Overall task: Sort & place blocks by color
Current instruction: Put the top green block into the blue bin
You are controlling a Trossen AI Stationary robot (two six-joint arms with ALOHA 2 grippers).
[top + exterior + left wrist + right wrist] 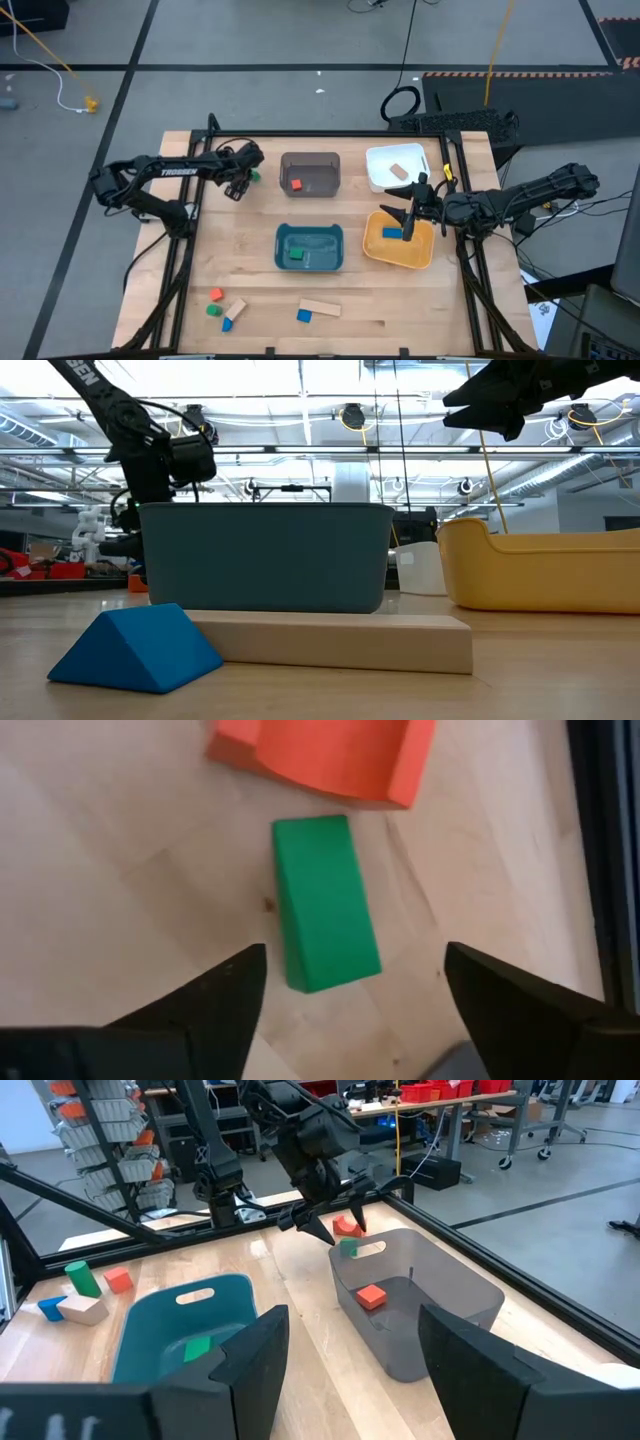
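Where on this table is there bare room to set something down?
Bare wood lies between the grey tray and teal tray, and left of the teal tray. Crowded: the near-left blocks, and the right side by the yellow tray.

Trays (310, 158) four; arms (175, 171) two; blocks (304, 315) twelve (roughly).

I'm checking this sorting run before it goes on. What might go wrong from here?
1. The left gripper hangs open over a green block that lies skewed between its jaws, so a grip may twist or slip.
2. An orange block sits close beside the green one; the jaws may nudge it.
3. The right gripper hovers over the yellow tray, near its rim, but high enough to clear it when moving off.
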